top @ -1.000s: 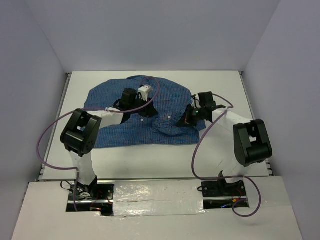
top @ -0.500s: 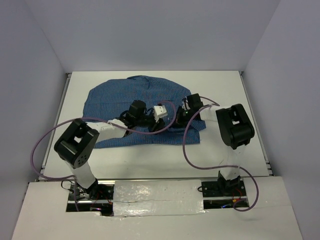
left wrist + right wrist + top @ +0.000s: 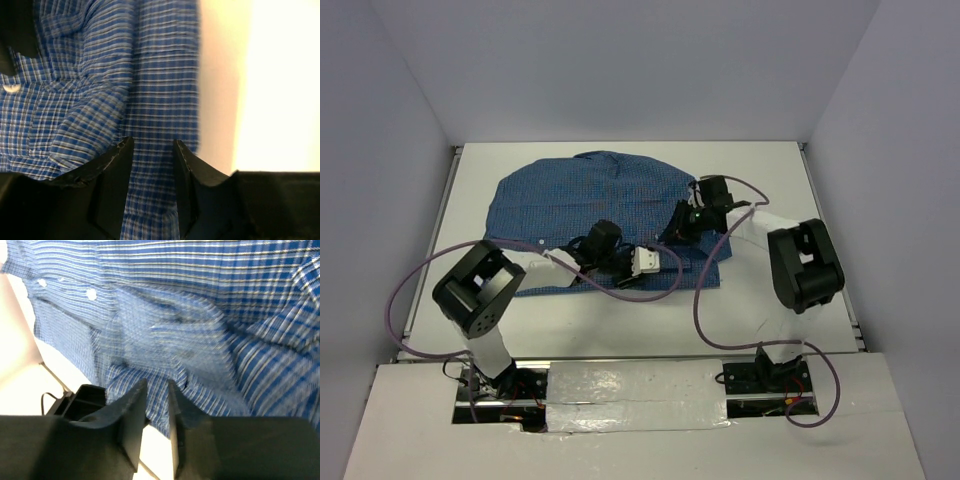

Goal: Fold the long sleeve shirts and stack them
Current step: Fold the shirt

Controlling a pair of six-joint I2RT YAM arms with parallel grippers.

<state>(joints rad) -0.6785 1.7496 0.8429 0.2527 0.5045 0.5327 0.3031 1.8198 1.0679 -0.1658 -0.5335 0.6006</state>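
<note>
Top external view: your left gripper [image 3: 152, 145] hangs half-open over the blue checked shirt [image 3: 580, 190] on the bench [image 3: 770, 170]. Your right gripper [image 3: 156, 385], jaws barely parted, holds nothing.

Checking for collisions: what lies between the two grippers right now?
Blue shirt cloth lies between the left gripper and the right gripper. The left arm's purple cable also loops there. The top view shows it best.

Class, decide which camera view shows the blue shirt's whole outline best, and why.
Top external: nearly all of the shirt shows, lying on the table. Both wrist views show only close patches of checked cloth.
</note>
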